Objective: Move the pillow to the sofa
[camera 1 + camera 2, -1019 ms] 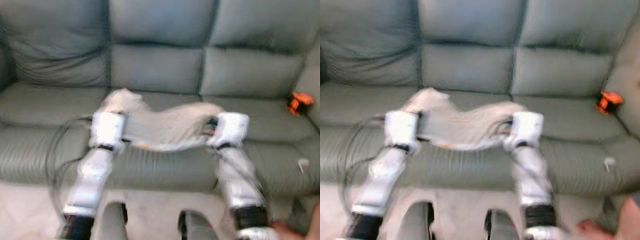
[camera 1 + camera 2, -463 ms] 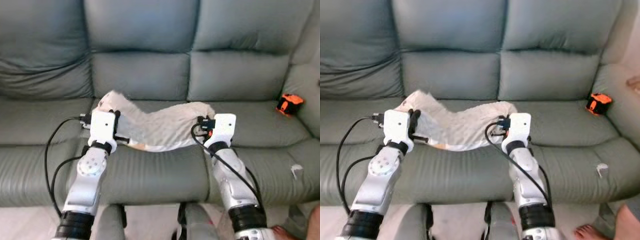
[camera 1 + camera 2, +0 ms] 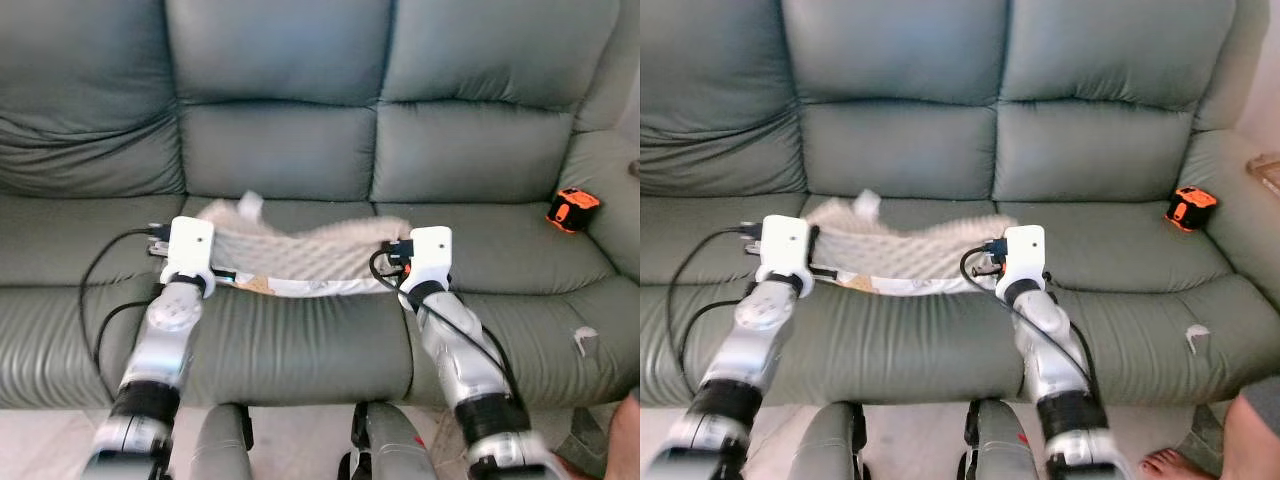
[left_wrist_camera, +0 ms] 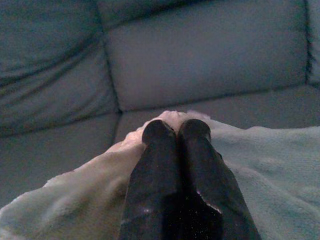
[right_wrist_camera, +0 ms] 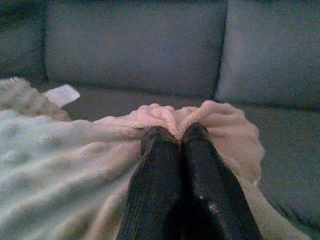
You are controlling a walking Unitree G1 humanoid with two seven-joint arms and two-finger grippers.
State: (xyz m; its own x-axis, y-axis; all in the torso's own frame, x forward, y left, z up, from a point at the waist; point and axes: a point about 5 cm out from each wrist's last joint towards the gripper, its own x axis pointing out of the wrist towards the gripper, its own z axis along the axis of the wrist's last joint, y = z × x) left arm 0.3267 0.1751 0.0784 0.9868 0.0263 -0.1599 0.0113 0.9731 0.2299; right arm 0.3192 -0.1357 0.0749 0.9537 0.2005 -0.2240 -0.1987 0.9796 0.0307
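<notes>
Fingers [image 4: 159, 150] of the left gripper [image 4: 176, 131] are pressed together, pinching one end of the cream fleece pillow [image 3: 300, 252]; the right gripper [image 5: 175, 134] has its fingers [image 5: 200, 150] clamped the same way on the opposite end. Between them the pillow hangs stretched in the air over the middle seat cushion of the grey-green leather sofa [image 3: 290, 150], toward its front edge. An orange and black tape measure [image 3: 571, 210] rests on the seat beside the sofa's right arm, well apart from the pillow.
</notes>
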